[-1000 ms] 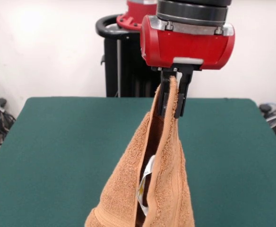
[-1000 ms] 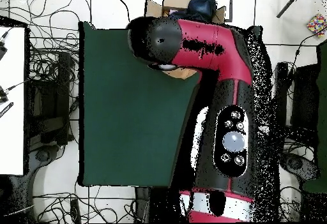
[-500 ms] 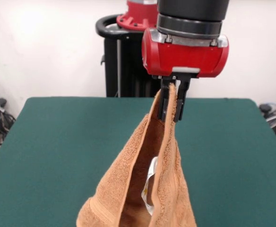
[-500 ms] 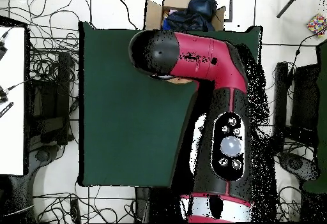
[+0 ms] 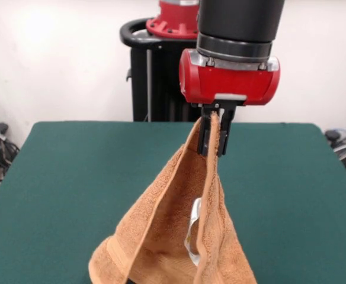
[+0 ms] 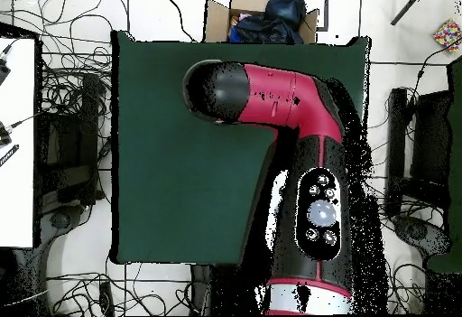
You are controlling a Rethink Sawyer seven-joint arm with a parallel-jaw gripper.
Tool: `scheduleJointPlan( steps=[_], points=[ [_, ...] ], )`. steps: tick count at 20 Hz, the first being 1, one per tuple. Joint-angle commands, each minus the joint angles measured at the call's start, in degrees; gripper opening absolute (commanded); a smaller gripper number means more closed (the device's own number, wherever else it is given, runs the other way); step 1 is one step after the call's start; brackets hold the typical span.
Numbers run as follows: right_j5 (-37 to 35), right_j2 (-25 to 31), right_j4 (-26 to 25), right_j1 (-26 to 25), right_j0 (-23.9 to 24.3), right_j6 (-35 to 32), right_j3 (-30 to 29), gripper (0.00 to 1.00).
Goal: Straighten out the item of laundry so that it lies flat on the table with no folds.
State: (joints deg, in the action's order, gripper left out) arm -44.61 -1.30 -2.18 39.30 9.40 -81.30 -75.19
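Observation:
In the front view the item of laundry (image 5: 173, 225), an orange-tan terry cloth, hangs by one corner from my gripper (image 5: 212, 149), which is shut on it. The cloth widens downward into a tent shape with a deep fold. A white tag (image 5: 192, 235) shows inside the fold. A banded lower corner (image 5: 105, 263) sits low at the left, and the cloth's bottom runs off the picture's lower edge. The gripper is high above the middle of the green table (image 5: 72, 171). From overhead, the red and black arm (image 6: 262, 97) hides both gripper and cloth.
A cardboard box of dark clothes (image 6: 266, 15) stands just beyond the table's far edge in the overhead view. Cables and black stands lie around the table (image 6: 171, 178) on the floor. A white surface (image 6: 16, 142) sits at the left.
The arm has drawn back toward its base, carrying the cloth's top corner along. The hanging cloth has spread wider, and its lower left corner has moved left.

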Motion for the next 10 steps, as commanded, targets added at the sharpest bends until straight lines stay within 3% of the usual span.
scheduleJointPlan(
  steps=[1, 10],
  points=[
    [2.1, 1.2, -0.1, 0.2, -0.9, -9.9, -9.0, 0.00],
    [2.3, 1.4, -0.2, 1.4, -0.6, -9.1, -10.6, 0.00]
  ],
)
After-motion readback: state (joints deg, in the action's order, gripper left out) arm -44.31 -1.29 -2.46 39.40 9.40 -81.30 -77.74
